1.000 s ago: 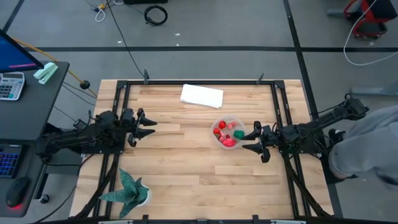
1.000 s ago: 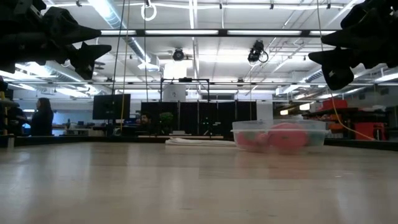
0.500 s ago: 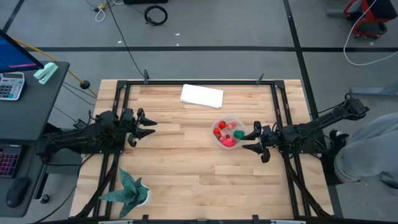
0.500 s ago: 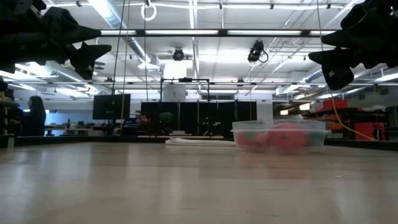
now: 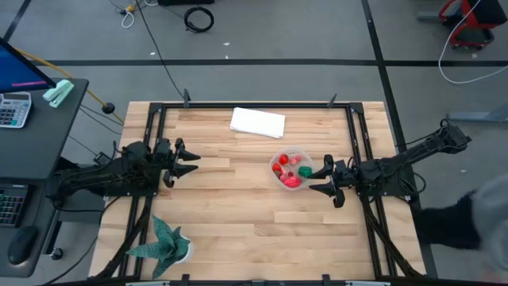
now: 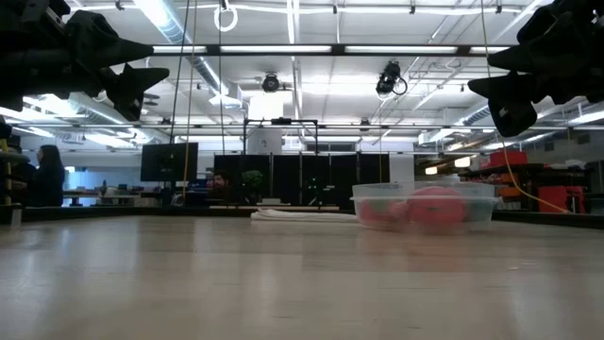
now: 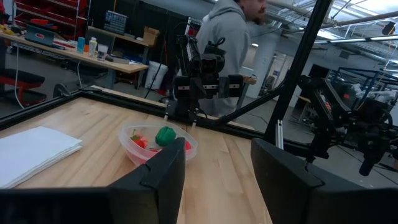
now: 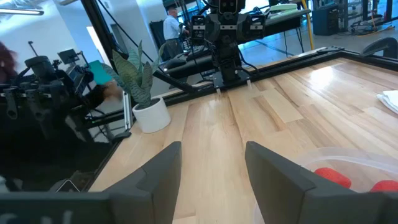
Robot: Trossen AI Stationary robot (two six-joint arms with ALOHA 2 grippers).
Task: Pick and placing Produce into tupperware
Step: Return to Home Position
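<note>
Left tool (image 5: 192, 163) open, empty, raised over the desk's (image 5: 238, 214) left side, well apart from the tupperware (image 5: 290, 149). Right tool (image 5: 313, 181) open, empty, raised just beside the tupperware. Produce (image 5: 290, 181) sits inside the tupperware, right of desk centre: red and pink, plus 1 green piece (image 5: 305, 170).

Nothing readable anywhere I can see, honestly. The calculator (image 5: 14, 109) keys may carry digits, but they're way too small to make out.
</note>
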